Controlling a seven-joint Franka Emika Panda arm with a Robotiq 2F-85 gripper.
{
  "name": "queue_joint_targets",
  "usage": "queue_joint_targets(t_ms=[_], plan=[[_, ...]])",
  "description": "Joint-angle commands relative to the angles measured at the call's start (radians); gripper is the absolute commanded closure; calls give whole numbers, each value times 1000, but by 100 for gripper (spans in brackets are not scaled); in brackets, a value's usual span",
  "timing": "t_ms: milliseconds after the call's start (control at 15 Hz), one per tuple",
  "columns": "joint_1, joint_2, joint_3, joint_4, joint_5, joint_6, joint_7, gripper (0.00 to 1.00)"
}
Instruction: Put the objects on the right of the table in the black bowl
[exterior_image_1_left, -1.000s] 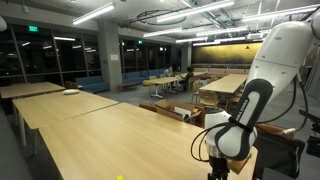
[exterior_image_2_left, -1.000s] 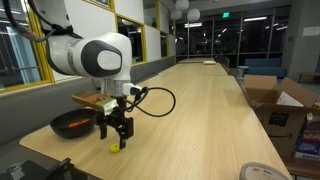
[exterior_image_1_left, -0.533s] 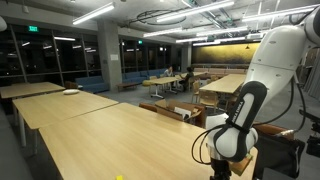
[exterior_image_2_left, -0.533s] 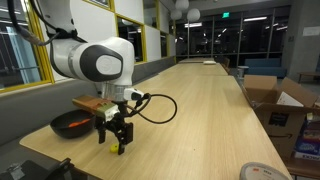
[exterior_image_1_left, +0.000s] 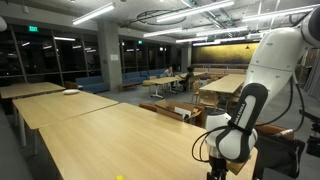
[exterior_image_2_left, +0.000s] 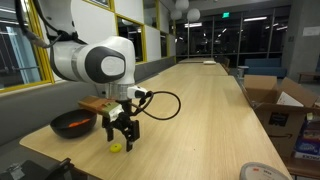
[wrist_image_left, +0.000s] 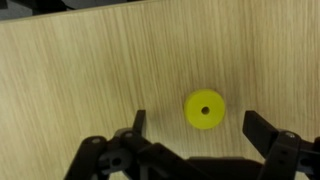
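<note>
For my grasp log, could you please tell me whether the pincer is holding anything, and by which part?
Nothing is held: the pincer is open, and the yellow ring lies on the table between its fingers, untouched.

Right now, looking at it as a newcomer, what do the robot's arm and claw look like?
The arm is a chain of smooth white rounded shells with black joints and a grey round cap. A black cable loops from its wrist. The claw is black, with two jointed fingers.

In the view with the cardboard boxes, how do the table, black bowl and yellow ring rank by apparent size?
Largest first:
1. table
2. black bowl
3. yellow ring
All three differ plainly in size.
</note>
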Motion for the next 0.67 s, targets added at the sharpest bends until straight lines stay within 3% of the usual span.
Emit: queue_joint_targets(t_ms=[0, 200, 600], plan=[[60, 16, -74, 1, -137, 45, 149, 0], [81, 16, -101, 1, -198, 30, 207, 0], [55, 2, -46, 1, -151, 20, 132, 0]])
